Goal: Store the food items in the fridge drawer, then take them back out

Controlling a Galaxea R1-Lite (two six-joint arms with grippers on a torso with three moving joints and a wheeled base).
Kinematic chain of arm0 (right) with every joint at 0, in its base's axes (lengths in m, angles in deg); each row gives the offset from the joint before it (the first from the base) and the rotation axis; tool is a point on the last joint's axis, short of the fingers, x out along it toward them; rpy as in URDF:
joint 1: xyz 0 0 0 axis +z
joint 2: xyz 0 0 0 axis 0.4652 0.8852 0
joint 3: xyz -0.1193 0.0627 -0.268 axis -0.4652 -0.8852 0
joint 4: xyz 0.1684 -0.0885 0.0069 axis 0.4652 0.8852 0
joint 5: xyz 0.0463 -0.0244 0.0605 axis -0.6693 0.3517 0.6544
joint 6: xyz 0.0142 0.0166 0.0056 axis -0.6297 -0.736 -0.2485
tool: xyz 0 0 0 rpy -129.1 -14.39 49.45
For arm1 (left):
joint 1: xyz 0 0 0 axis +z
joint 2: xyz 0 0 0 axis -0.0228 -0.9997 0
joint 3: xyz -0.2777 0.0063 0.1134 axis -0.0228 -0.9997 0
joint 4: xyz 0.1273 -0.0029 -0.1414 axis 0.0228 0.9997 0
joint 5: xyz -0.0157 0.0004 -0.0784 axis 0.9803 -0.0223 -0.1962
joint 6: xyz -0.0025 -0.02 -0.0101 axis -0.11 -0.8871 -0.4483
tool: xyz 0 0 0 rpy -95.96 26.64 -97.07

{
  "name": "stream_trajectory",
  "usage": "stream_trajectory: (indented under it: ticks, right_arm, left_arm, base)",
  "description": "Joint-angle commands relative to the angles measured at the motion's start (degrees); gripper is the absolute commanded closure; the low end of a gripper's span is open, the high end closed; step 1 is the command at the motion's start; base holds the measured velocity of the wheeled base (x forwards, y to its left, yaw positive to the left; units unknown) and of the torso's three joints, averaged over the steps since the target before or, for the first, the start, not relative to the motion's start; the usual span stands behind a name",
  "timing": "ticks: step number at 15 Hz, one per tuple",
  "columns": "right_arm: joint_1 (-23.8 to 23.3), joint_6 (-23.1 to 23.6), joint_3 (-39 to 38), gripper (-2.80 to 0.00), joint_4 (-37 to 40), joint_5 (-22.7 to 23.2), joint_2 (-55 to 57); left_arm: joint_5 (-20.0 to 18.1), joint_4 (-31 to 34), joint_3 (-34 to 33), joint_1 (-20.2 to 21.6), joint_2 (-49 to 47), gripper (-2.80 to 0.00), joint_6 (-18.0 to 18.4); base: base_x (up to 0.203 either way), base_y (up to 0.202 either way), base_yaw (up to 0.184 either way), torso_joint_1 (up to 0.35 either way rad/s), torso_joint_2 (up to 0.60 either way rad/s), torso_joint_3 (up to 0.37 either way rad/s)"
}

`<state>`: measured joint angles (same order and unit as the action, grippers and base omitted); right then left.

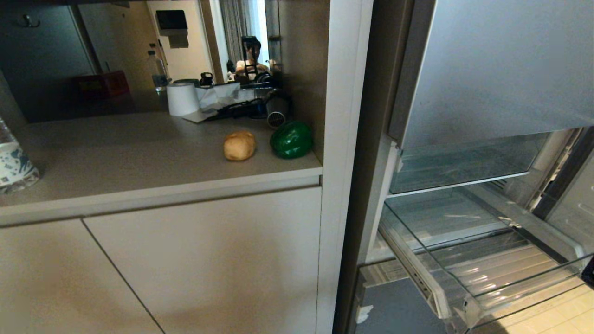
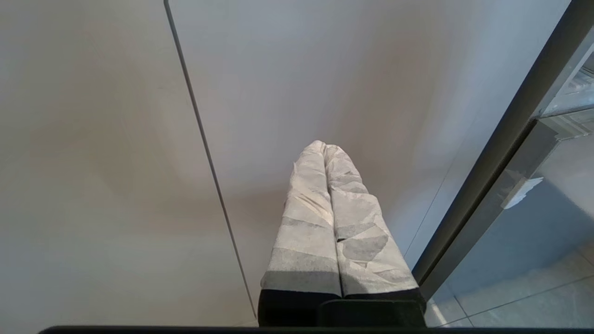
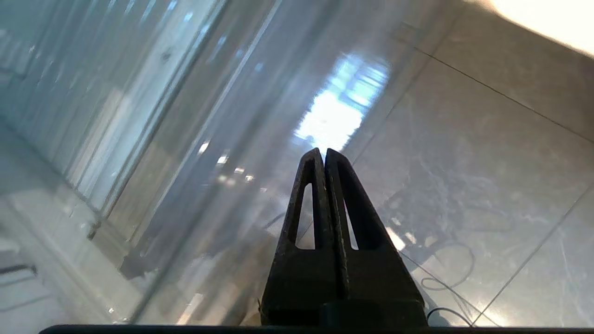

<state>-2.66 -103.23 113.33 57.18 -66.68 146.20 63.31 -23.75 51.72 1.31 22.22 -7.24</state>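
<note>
From my seat I have the fridge drawer (image 1: 468,278) nearest in the head view, pulled well out, its clear ribbed bin holding nothing I can see; a scrap of white tape (image 1: 364,314) sits on the blue-grey panel just below the drawer. The right claw (image 3: 321,152) is pressed closed with nothing in it, hovering beside the drawer's clear plastic wall over the tiled floor (image 3: 487,153). The left claw (image 2: 325,146) is closed too — its white-wrapped fingers (image 2: 306,218) point at the pale cabinet door (image 2: 325,69) to the left of the drawer, gripping nothing.

Farther back and left of the drawer, on the tabletop (image 1: 116,157), the tan-brown lump (image 1: 239,145) lies near the green bell pepper (image 1: 291,139) — a small gap between them, the pepper on the side nearer the fridge. Behind them stand a white paper roll (image 1: 182,98) and a tangle of dark cords (image 1: 239,109).
</note>
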Motion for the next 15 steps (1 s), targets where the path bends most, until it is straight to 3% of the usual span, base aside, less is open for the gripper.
stream_trajectory:
  ticks: [1,10,15]
  right_arm:
    - [1.10,-0.01,1.26,0.00,-0.08,0.07,1.98]
    - [5.35,-2.76,5.32,0.00,-0.68,0.61,7.43]
    - [9.92,-4.20,8.12,0.00,-9.17,0.61,15.22]
  left_arm:
    - [0.02,0.04,-0.01,0.00,0.00,0.00,-0.02]
    - [0.02,0.04,-0.01,0.00,0.00,0.00,-0.02]
    - [0.02,0.04,-0.01,0.00,0.00,0.00,-0.02]
  base:
    - [0.000,0.000,0.000,0.000,0.00,0.000]
    - [0.000,0.000,0.000,0.000,0.00,0.000]
    - [0.000,0.000,0.000,0.000,0.00,0.000]
